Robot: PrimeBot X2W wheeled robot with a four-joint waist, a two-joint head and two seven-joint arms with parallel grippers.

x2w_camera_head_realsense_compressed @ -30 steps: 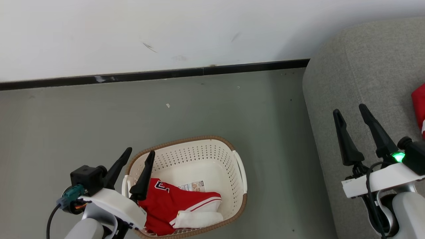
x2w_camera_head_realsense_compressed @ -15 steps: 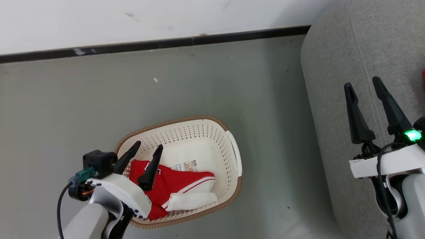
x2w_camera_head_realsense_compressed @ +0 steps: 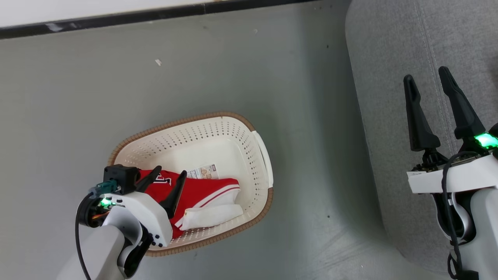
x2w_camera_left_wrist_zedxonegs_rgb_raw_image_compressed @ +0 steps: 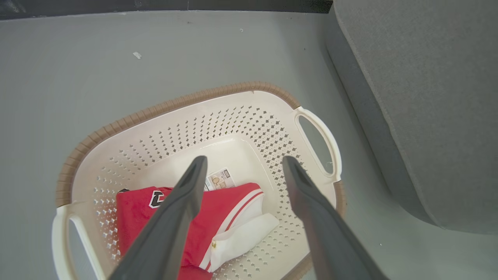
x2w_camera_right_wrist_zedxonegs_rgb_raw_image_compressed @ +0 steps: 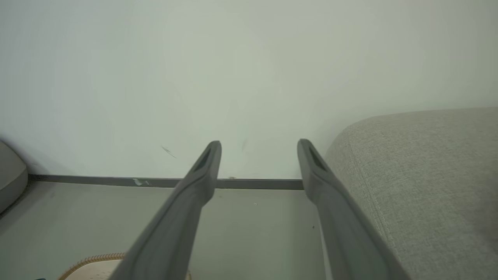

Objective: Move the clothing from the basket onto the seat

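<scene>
Clothing [x2w_camera_head_realsense_compressed: 206, 190] lay crumpled in the near end of the basket [x2w_camera_head_realsense_compressed: 183, 122], red with white trim, partly covering a paper label [x2w_camera_head_realsense_compressed: 202, 172] on the bottom. Your left gripper [x2w_camera_head_realsense_compressed: 171, 170] hung over it with its fingers spread wide, pinching nothing; whether the tips touched the cloth could not be told. Your right gripper [x2w_camera_head_realsense_compressed: 425, 74] was likewise spread and empty, over the seat [x2w_camera_head_realsense_compressed: 381, 46], well apart from the basket. The basket stood on the floor [x2w_camera_head_realsense_compressed: 116, 77] near the seat.
</scene>
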